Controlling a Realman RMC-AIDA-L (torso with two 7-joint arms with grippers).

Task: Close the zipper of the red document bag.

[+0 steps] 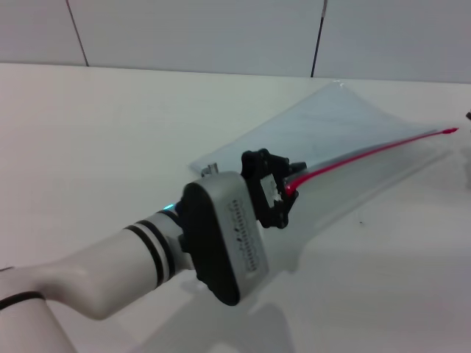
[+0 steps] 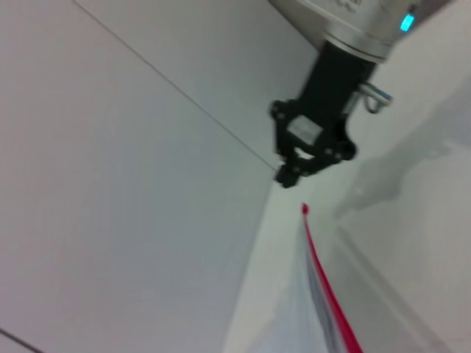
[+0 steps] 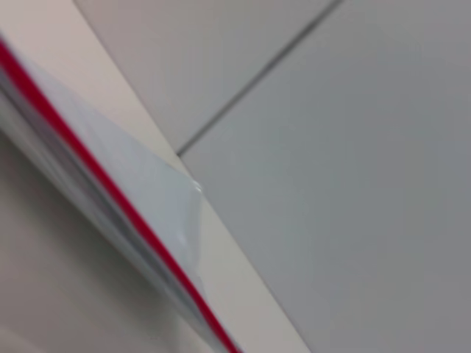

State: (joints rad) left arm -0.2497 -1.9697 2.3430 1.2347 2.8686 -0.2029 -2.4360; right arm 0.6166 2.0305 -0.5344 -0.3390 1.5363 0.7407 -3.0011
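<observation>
The red document bag (image 1: 331,129) is a translucent pale pouch lying slantwise on the white table, its red-edged side raised. The zipper (image 1: 368,152) is a thin red strip running from the middle of the head view to the far right. My left gripper (image 1: 285,193) is at the strip's near end, shut on it. In the left wrist view the zipper (image 2: 324,283) ends in a red tip just short of my right gripper (image 2: 294,173), which hangs above the table, apart from the tip. The right wrist view shows the zipper (image 3: 96,173) along the bag's edge (image 3: 154,191).
The white table (image 1: 96,140) stretches to the left and front of the bag. A grey panelled wall (image 1: 199,33) stands behind the table's far edge. My left forearm (image 1: 110,268) crosses the lower left of the head view.
</observation>
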